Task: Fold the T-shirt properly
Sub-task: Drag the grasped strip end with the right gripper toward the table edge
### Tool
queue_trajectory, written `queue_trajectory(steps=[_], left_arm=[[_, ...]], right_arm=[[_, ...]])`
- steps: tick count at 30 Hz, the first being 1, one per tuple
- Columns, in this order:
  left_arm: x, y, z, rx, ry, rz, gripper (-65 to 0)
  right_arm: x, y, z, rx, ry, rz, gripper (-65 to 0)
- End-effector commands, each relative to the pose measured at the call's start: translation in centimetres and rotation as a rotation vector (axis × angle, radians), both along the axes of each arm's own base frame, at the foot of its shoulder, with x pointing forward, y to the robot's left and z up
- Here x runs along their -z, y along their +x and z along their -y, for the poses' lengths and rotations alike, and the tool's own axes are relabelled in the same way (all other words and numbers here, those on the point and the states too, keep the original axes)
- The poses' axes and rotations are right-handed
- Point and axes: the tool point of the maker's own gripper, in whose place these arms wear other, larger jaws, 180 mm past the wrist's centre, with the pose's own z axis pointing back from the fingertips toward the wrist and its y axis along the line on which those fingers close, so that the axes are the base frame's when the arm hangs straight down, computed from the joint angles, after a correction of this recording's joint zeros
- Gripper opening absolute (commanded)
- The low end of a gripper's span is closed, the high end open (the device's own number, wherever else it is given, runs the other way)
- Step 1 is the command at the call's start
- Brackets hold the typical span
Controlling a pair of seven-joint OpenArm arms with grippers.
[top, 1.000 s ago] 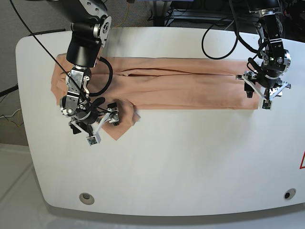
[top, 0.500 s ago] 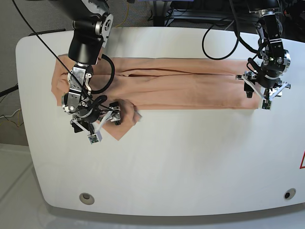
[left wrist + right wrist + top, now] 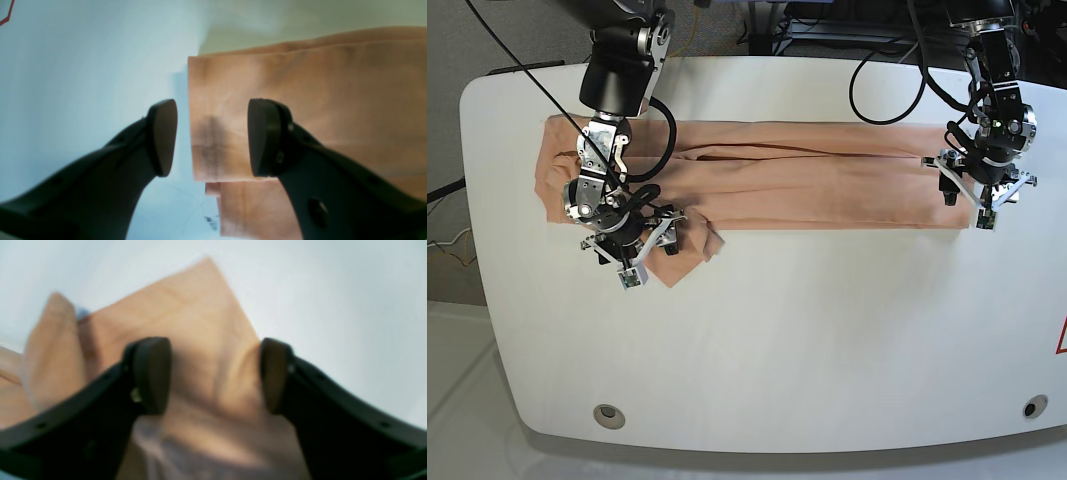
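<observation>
The peach T-shirt [image 3: 827, 185] lies folded into a long band across the far half of the table, with a pointed sleeve flap [image 3: 672, 268] sticking out at its near left. My right gripper [image 3: 651, 250] is pressed down on that flap. In the right wrist view its fingers [image 3: 153, 373] stand apart with a raised ridge of T-shirt [image 3: 213, 340] between them, so the right gripper [image 3: 215, 373] is open. My left gripper [image 3: 969, 205] is at the band's right end. The left gripper [image 3: 211, 136] is open and straddles the hem of the T-shirt [image 3: 317, 83], one finger over bare table.
The white table [image 3: 827, 350] has round holes near its front corners [image 3: 608, 414] [image 3: 1030, 407]. A red mark [image 3: 1061, 338] sits at the right edge. Black cables [image 3: 887, 90] hang behind the far edge.
The right arm shifted away from the front edge and slightly right, onto the sleeve flap. Its jaws narrowed and the flap bunched up between them. The left arm stayed still.
</observation>
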Motion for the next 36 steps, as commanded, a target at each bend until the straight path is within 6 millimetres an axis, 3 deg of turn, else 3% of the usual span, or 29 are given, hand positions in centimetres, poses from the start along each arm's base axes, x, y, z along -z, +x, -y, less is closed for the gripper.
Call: queue_trajectory(steps=[1, 8, 16, 21, 26, 36], left_arm=[[-1.5, 0.9, -0.3, 0.008, 0.015, 0.053, -34.3], [-1.5, 0.9, -0.3, 0.008, 0.015, 0.053, -34.3], [-1.4, 0.8, -0.3, 0.008, 0.015, 0.052, -34.3], [-1.4, 0.8, -0.3, 0.008, 0.015, 0.052, -34.3], [-1.4, 0.8, -0.3, 0.008, 0.015, 0.052, -34.3], [-1.4, 0.8, -0.3, 0.008, 0.015, 0.05, -34.3]], right_arm=[[1.3, -1.4, -0.6, -0.024, -0.016, -0.076, -30.9], [1.1, -1.9, -0.6, -0.021, -0.021, -0.067, -40.6], [-0.4, -1.5, 0.0, -0.01, -0.045, -0.025, -61.1], [-1.1, -1.4, 0.7, -0.007, -0.078, -0.041, -61.2], [-3.9, -0.8, 1.8, 0.011, -0.128, 0.025, -61.2], [-7.8, -2.6, 4.2, 0.056, -0.246, 0.046, -61.2]])
